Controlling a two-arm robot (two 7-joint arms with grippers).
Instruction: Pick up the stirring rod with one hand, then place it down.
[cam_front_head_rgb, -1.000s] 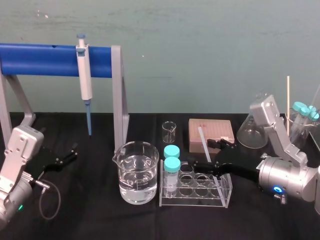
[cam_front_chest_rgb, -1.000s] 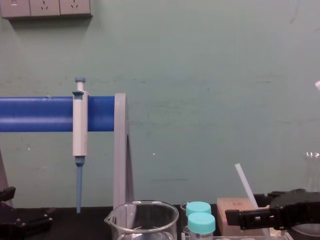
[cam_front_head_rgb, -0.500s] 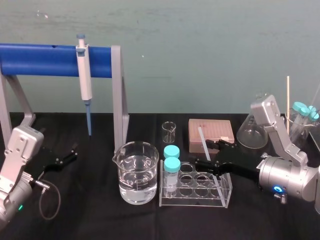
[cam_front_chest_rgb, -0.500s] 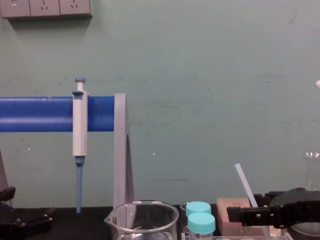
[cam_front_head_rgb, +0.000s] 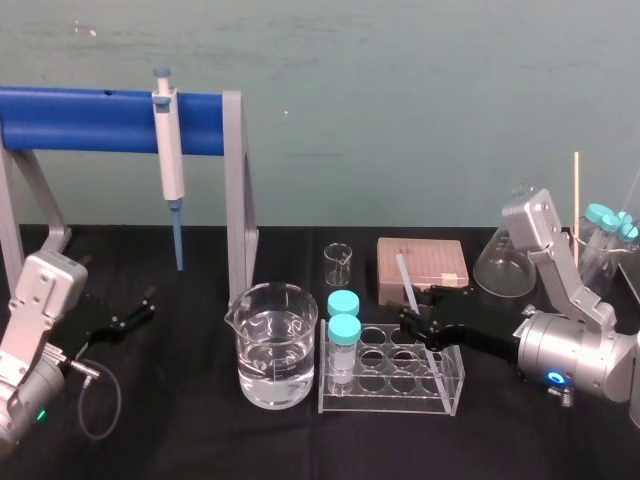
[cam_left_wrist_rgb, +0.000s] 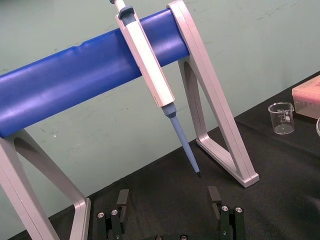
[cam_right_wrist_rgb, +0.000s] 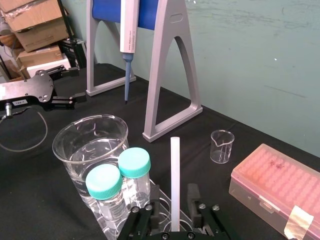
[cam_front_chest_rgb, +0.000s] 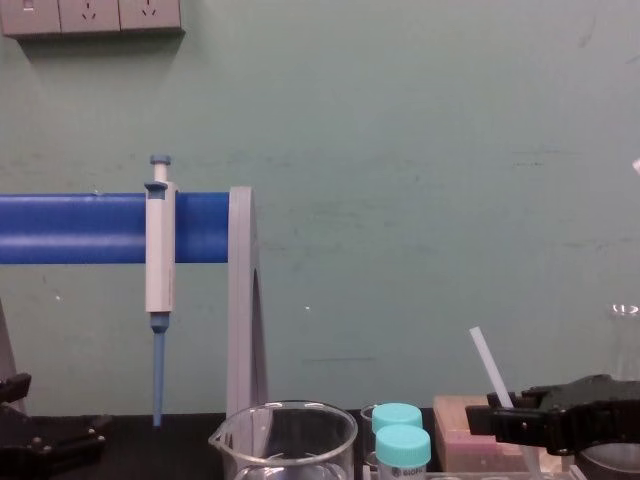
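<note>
The stirring rod (cam_front_head_rgb: 403, 272) appeared light, stiff, slick, brittle; right end effector (cam_front_head_rgb: 416, 308) was closing around it mid-shaft; left end effector (cam_left_wrist_rgb: 168, 196) sat parked, fingers spread.

One stirring rod (cam_front_head_rgb: 408, 285), one pipette (cam_front_head_rgb: 169, 150) and one blue-barred stand (cam_front_head_rgb: 90, 120). Two grippers: the left gripper (cam_front_head_rgb: 148, 303) and the right gripper (cam_front_head_rgb: 415, 305). Two beakers: one large beaker (cam_front_head_rgb: 276, 345) and one small beaker (cam_front_head_rgb: 338, 264). Two teal-capped vials (cam_front_head_rgb: 344, 345) in one clear rack (cam_front_head_rgb: 450, 385), and at least three more teal-capped tubes (cam_front_head_rgb: 600, 213) at the far right. One pink tip box (cam_front_head_rgb: 425, 262), one conical flask (cam_front_head_rgb: 500, 262), one thin wooden stick (cam_front_head_rgb: 576, 200)
</note>
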